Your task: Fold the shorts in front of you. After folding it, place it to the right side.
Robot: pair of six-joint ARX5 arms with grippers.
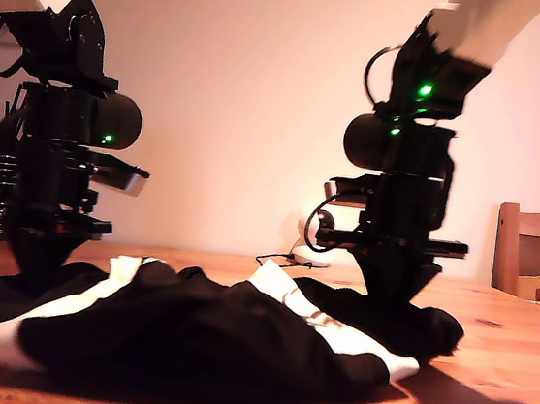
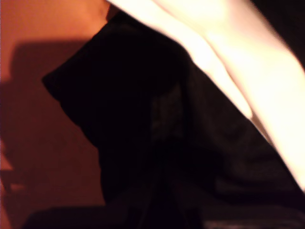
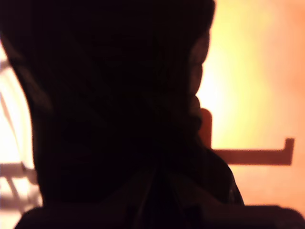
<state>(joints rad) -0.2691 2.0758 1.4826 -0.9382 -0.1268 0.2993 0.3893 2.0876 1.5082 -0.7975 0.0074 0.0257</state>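
Both grippers are pressing down into the shorts point(image 1: 205, 341) lying crumpled on the wooden table point(image 1: 503, 385); can't tell jaw state.

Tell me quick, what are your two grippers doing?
My first gripper: down at the shorts, jaws hidden, cannot tell.
My second gripper: same, cannot tell.

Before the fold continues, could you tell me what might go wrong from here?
The shorts lie bunched, not flat, so a fold may come out crooked. Both wrist views are filled with dark cloth, so neither claw's grip can be checked; one corner might slip. The small white camera stands well back from the cloth and is unlikely to get dragged.
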